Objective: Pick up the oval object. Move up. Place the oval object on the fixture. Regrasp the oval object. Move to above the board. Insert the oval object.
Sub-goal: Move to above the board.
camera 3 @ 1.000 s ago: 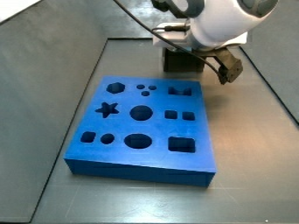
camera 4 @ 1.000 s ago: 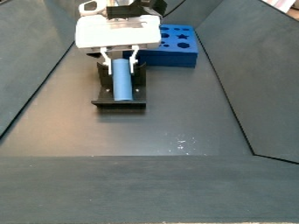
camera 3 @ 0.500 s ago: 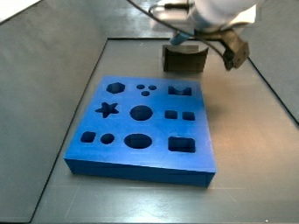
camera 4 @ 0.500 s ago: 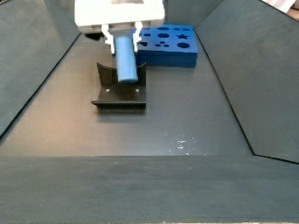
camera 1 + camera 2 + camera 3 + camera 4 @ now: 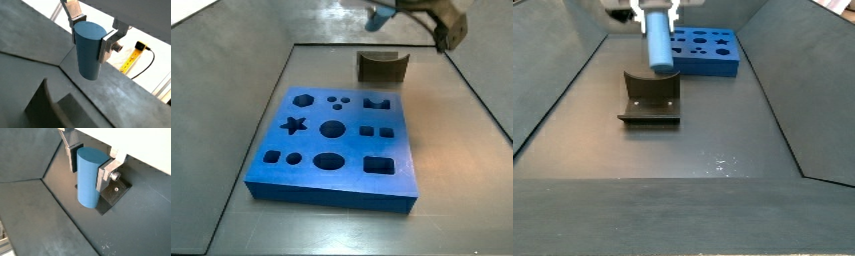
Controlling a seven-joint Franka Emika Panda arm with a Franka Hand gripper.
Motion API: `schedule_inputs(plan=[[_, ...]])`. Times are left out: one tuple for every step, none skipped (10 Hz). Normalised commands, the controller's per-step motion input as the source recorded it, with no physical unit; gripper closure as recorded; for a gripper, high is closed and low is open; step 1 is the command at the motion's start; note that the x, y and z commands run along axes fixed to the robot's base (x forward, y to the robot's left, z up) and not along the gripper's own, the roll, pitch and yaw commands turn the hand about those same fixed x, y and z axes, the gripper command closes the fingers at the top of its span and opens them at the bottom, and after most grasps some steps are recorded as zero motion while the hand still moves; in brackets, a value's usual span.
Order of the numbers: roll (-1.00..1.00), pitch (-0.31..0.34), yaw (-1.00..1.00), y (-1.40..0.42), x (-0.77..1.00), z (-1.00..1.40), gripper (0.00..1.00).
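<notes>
Fingers (image 5: 107,42) clamped on the oval object (image 5: 88,50), gripper (image 5: 87,159) high over the fixture (image 5: 651,96); best turned vertical, carried steadily toward the board (image 5: 333,140).

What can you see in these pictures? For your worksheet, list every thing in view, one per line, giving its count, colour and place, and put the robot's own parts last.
oval object: one, blue, held tilted between the gripper's fingers, lifted above the fixture.
fixture: one, dark olive-brown, on the floor under the raised oval object, its curved notch empty.
board: one, bright blue with star, hexagon, round and square holes, flat on the floor beside the fixture; every hole that shows is empty.
cable: one, yellow and black, outside the bin wall in a wrist view.
gripper: one, silver fingers with dark pads, raised above the fixture, shut on the oval object.
</notes>
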Motion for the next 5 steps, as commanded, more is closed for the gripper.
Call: schedule_inputs(plan=[[-0.04,0.006,-0.04,-0.08,-0.12,1.00,1.00],[-0.04,0.032,-0.03,-0.07,-0.12,1.00,1.00],[-0.04,0.046,-0.03,-0.06,-0.11,1.00,1.00],[-0.05,0.052,-0.02,-0.06,-0.11,1.00,1.00],[-0.05,0.063,-0.01,-0.05,-0.11,1.00,1.00]])
